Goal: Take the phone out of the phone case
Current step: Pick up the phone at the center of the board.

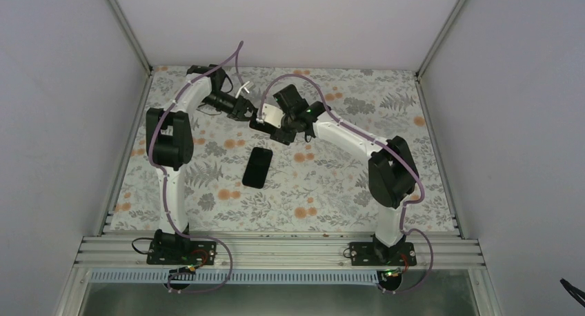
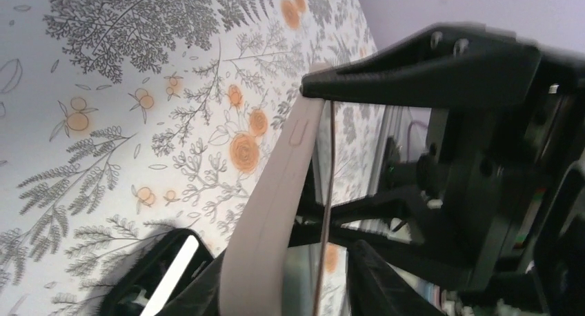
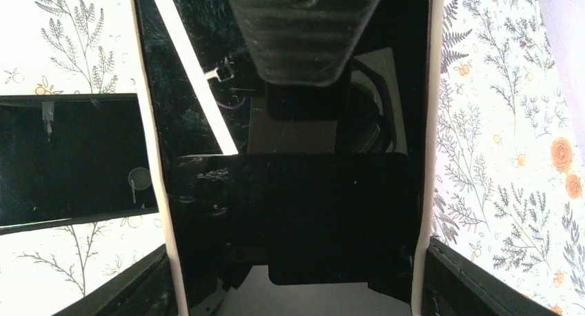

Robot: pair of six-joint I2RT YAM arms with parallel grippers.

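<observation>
A white phone case (image 1: 270,113) hangs above the far middle of the table between both grippers. In the right wrist view its white rim (image 3: 157,192) frames a glossy black face, the phone (image 3: 290,212), which still sits inside it. My right gripper (image 3: 290,288) is shut across the case's width, one finger on each long edge. From the left, my left gripper (image 2: 290,288) straddles the case's end (image 2: 272,212). One finger (image 2: 200,288) touches the white side. A small gap shows at the other finger (image 2: 386,281). The left gripper's finger is over the case's face.
A second black, phone-like slab (image 1: 257,167) lies flat mid-table, just in front of and below the grippers; it also shows as a dark slab (image 3: 69,157) in the right wrist view. The floral table cover (image 1: 345,185) is walled by grey panels left, right and behind.
</observation>
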